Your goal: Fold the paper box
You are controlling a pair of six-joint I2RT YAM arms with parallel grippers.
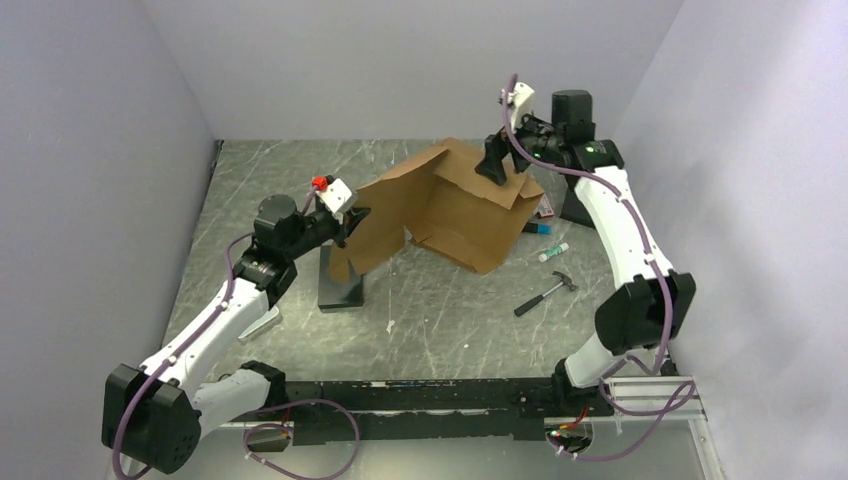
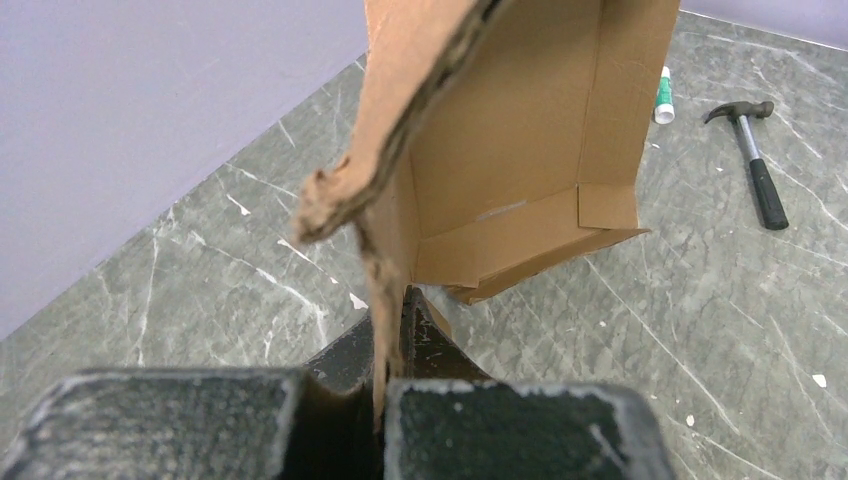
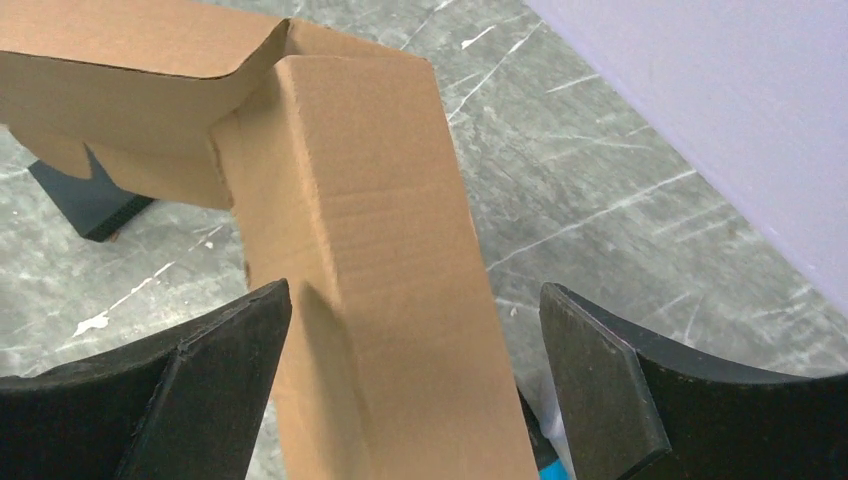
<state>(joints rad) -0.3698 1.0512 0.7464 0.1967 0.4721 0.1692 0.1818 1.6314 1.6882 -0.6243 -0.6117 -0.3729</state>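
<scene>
The paper box (image 1: 455, 205) is brown corrugated cardboard, half-formed, standing tilted in the middle of the table with its walls up. My left gripper (image 1: 352, 222) is shut on the box's left flap. In the left wrist view the flap's ragged edge (image 2: 385, 300) runs straight between the pinched fingers of that gripper (image 2: 392, 335), and the box's open inside (image 2: 510, 150) lies beyond. My right gripper (image 1: 497, 160) hangs over the back right corner, open. In the right wrist view its jaws (image 3: 415, 300) straddle a narrow upright flap (image 3: 380, 260), with a gap on the right side.
A black block (image 1: 340, 282) lies under the left flap, also seen as a dark corner (image 3: 85, 200). A hammer (image 1: 545, 293) (image 2: 755, 165) and a glue stick (image 1: 553, 252) (image 2: 664, 95) lie right of the box. Walls close in on three sides.
</scene>
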